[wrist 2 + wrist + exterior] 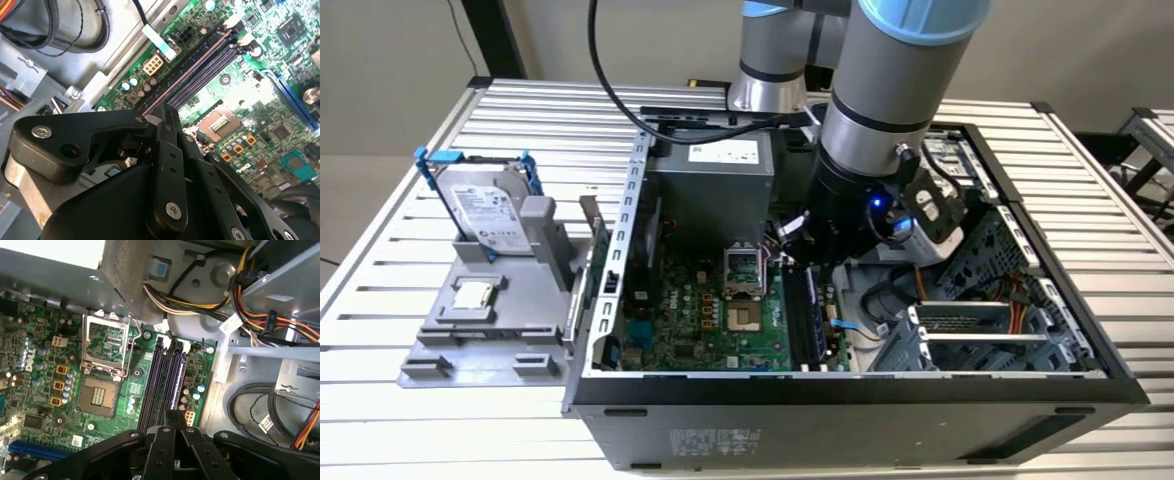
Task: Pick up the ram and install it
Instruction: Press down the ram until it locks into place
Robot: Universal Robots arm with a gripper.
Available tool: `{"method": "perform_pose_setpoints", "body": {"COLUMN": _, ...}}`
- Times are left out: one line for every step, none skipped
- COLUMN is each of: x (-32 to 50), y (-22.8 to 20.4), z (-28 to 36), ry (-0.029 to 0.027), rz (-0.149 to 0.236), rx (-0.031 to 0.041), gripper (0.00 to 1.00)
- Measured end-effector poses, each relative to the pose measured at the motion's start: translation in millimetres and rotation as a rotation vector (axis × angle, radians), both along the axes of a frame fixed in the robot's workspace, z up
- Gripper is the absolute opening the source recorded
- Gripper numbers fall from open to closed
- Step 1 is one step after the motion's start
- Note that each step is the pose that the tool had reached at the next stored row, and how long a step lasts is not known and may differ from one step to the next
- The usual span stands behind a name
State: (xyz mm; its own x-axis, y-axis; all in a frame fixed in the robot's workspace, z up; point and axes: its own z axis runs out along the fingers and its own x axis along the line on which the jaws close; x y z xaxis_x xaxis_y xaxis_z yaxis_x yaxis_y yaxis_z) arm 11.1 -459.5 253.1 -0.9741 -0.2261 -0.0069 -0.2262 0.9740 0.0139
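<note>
Even overhead light is brightening the motherboard (100,390) in both wrist views, while white glare is washing out the first wrist view's eleven o'clock corner.

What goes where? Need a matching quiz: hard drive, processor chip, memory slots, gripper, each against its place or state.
Things:
1. hard drive
2. processor chip
3. memory slots
4. gripper

Places or states:
a. black, beside the open CPU socket
b. propped up in a blue bracket, outside the case
c. inside the case, over the memory slots
d. lying flat on the grey tray

Pairs: 1-b, 2-d, 3-a, 4-c
</note>
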Motion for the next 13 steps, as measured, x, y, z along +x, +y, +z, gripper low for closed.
{"method": "perform_pose_setpoints", "body": {"x": 0.0, "y": 0.0, "z": 0.0, "ry": 0.0000, "rz": 0.018, "rx": 0.0001, "gripper": 0.00}}
{"method": "perform_pose_setpoints", "body": {"x": 0.1, "y": 0.0, "z": 0.0, "ry": -0.0001, "rz": 0.036, "rx": 0.0001, "gripper": 0.00}}
{"method": "perform_pose_setpoints", "body": {"x": 0.1, "y": 0.0, "z": 0.0, "ry": -0.0001, "rz": 0.055, "rx": 0.0001, "gripper": 0.00}}
{"method": "perform_pose_setpoints", "body": {"x": 0.1, "y": 0.0, "z": 0.0, "ry": -0.0002, "rz": 0.070, "rx": 0.0000, "gripper": 0.00}}
{"method": "perform_pose_setpoints", "body": {"x": 0.1, "y": 0.0, "z": 0.0, "ry": -0.0005, "rz": 0.085, "rx": 0.0000, "gripper": 0.00}}
{"method": "perform_pose_setpoints", "body": {"x": 0.1, "y": 0.0, "z": 0.0, "ry": -0.0009, "rz": 0.099, "rx": 0.0000, "gripper": 0.00}}
{"method": "perform_pose_setpoints", "body": {"x": 0.1, "y": 0.0, "z": 0.0, "ry": -0.0013, "rz": 0.114, "rx": 0.0000, "gripper": 0.00}}
{"method": "perform_pose_setpoints", "body": {"x": 0.1, "y": 0.0, "z": 0.0, "ry": -0.0020, "rz": 0.129, "rx": 0.0001, "gripper": 0.00}}
{"method": "perform_pose_setpoints", "body": {"x": 0.2, "y": 0.0, "z": 0.0, "ry": -0.0025, "rz": 0.146, "rx": 0.0000, "gripper": 0.00}}
{"method": "perform_pose_setpoints", "body": {"x": 0.1, "y": 0.0, "z": 0.0, "ry": -0.0028, "rz": 0.163, "rx": 0.0000, "gripper": 0.00}}
{"method": "perform_pose_setpoints", "body": {"x": 0.1, "y": 0.0, "z": 0.0, "ry": -0.0027, "rz": 0.182, "rx": 0.0000, "gripper": 0.00}}
{"method": "perform_pose_setpoints", "body": {"x": 0.0, "y": 0.0, "z": 0.0, "ry": -0.0028, "rz": 0.200, "rx": 0.0000, "gripper": 0.00}}
{"method": "perform_pose_setpoints", "body": {"x": 0.0, "y": 0.0, "z": 0.0, "ry": -0.0028, "rz": 0.218, "rx": 0.0000, "gripper": 0.00}}
